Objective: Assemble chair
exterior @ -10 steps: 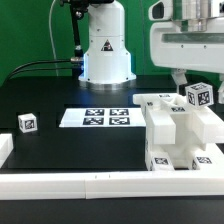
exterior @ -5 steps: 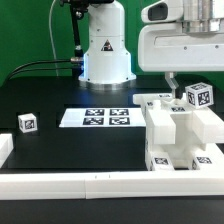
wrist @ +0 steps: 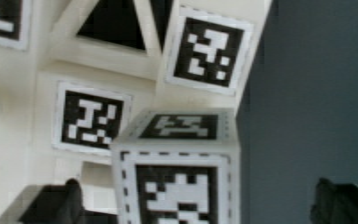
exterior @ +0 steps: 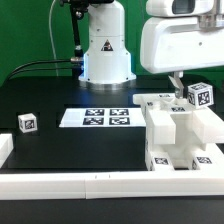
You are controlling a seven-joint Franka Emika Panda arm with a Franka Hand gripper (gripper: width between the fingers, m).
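Fingers (wrist: pixel 208 205) spread apart, one dark tip (wrist: pixel 55 203) at each side of the wrist view, straddling a small tagged white block (wrist: pixel 179 170) without visibly touching it; nothing gripped. In the exterior view, arm low over the partly built chair (exterior: pixel 178 135) at that view's right, one finger (exterior: pixel 176 82) showing just beside the tagged block (exterior: pixel 199 96) perched on the chair's upper part. Directly beneath the fingers, more white chair pieces with square tags (wrist: pixel 92 115), packed close together. Well away from the fingers, towards the exterior view's left, a loose tagged cube (exterior: pixel 27 123) on the black surface (exterior: pixel 50 100). Between that cube and the chair, the marker board (exterior: pixel 97 118) lying flat. Along the near edge, a long white rail (exterior: pixel 90 182).
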